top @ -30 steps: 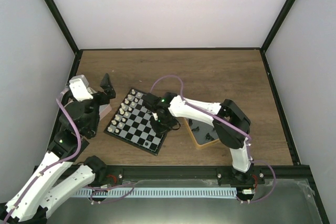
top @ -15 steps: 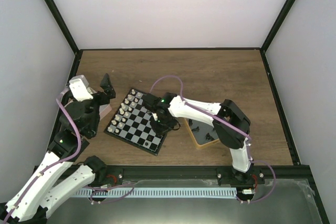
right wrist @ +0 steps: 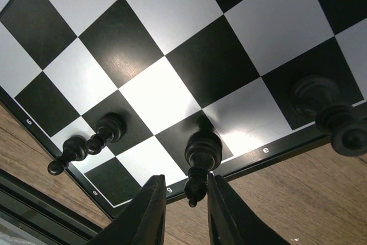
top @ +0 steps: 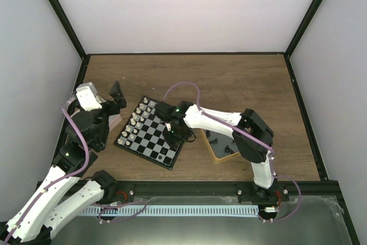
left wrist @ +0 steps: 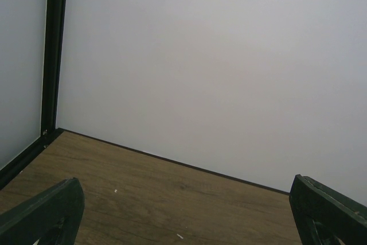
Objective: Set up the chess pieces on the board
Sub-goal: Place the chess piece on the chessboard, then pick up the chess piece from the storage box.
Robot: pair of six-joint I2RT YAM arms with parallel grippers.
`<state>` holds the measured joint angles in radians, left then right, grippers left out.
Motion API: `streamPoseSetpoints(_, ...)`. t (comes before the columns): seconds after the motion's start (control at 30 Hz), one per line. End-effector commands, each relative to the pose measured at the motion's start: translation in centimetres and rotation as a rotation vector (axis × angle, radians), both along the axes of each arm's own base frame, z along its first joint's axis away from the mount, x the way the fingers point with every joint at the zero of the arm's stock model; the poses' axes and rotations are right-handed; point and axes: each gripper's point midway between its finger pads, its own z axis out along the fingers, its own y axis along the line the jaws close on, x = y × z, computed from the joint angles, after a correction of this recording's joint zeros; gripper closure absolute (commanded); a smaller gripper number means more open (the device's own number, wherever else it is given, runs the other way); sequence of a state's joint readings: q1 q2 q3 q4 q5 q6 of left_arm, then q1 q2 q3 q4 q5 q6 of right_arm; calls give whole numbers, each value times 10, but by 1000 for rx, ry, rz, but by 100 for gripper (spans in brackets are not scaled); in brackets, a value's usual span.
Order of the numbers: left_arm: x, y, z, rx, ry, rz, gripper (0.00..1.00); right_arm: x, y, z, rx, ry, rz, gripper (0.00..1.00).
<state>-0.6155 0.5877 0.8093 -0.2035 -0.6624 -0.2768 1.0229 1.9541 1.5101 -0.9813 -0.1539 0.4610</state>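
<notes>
So, four black chess pieces (right wrist: 202, 150) stand on the board (right wrist: 166, 90); right tool (right wrist: 185, 199), left tool (left wrist: 184, 202) spread.

Glossy board (right wrist: 172, 84) here, smooth black and white checks, with light flaring off the squares near centre. The black chess pieces (right wrist: 198, 152) gleam too, polished like lacquered plastic. Down at six o'clock, the right gripper (right wrist: 186, 183) shows black, smooth plastic fingers (right wrist: 150, 213). The table (top: 229, 78) is brown wood grain, matt. On the left gripper (left wrist: 184, 183), dark green fingers (left wrist: 49, 213) of dull plastic, against a flat matt white wall (left wrist: 200, 55).
</notes>
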Motion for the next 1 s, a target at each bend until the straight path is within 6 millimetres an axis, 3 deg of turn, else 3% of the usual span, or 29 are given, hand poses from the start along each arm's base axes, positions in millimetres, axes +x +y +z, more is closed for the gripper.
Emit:
streamPoseSetpoints(0.0, 0, 3, 0, -6, -7, 13, 0, 2, 6, -1, 13, -13, 0, 80)
streamPoseSetpoints(0.23, 0, 2, -1, -3, -3, 13, 0, 2, 10, -2, 31, -8, -1, 82)
streamPoseSetpoints(0.37, 1, 2, -2, -2, -1, 13, 0, 5, 10, 2, 28, -26, -14, 77)
streamPoseSetpoints(0.47, 1, 2, -3, 1, 1, 13, 0, 12, 12, 16, 39, -55, -45, 71)
streamPoseSetpoints(0.67, 3, -2, -2, 14, -4, -1, 0, 34, 12, 63, 125, -157, -127, 62)
streamPoseSetpoints(0.8, 6, -4, -2, 25, 3, -1, 0, 59, -5, 93, 193, -264, -243, 61)
streamPoseSetpoints(0.9, 8, -8, -5, 35, 12, -13, 0, 78, -39, 104, 212, -324, -377, 61)
streamPoseSetpoints(0.97, 10, -12, -6, 46, 15, -35, 0, 91, -73, 106, 207, -355, -490, 62)
